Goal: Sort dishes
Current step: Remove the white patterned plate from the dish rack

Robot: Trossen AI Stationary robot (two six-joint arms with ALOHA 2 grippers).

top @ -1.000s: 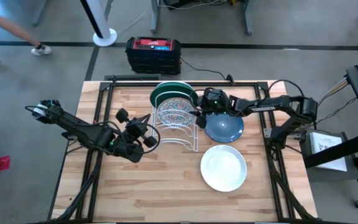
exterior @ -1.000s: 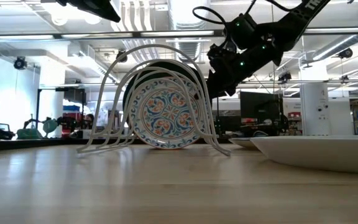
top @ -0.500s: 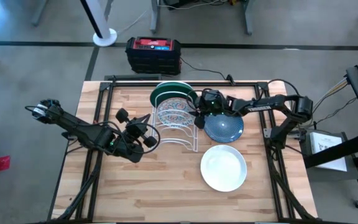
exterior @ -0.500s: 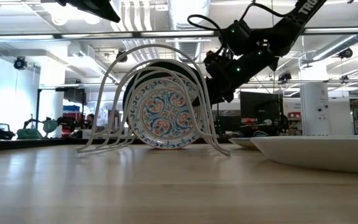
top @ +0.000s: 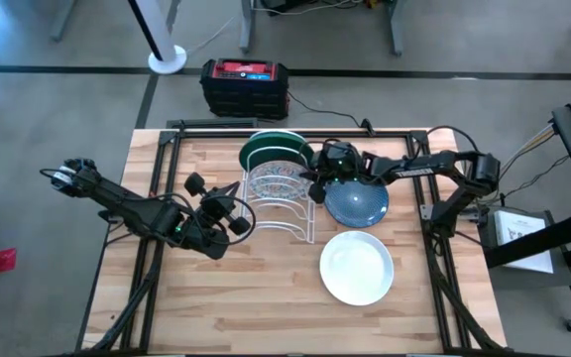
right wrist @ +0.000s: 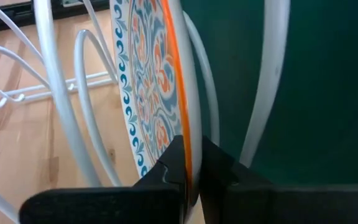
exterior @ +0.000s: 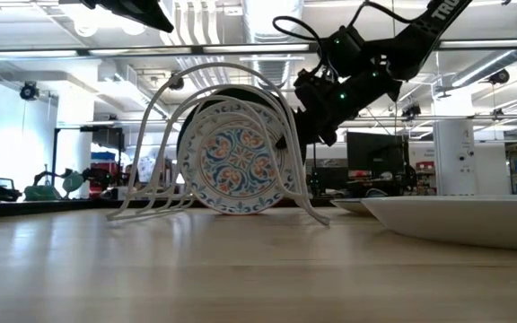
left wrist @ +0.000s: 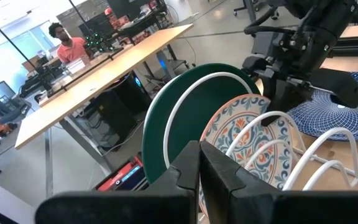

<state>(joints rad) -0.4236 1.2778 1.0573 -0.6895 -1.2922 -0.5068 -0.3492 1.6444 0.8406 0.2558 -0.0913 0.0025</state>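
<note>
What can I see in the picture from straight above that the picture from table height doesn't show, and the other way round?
Only from above: the blue speckled dish lying flat, the red box on the floor. Only from table height: the floral dish's full pattern, the room behind. Both: the white wire rack, the plain white dish, and the right gripper shut on the floral dish's edge.

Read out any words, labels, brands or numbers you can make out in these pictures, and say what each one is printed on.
"TROSSEN": on the right arm link in the high view, small but legible.
"TRO": the same arm's lettering, cut off at the low view's top edge.
Label on the red and black box on the floor behind the table: too small to read.
Paper sheet beside the table: print too small to read.
</note>
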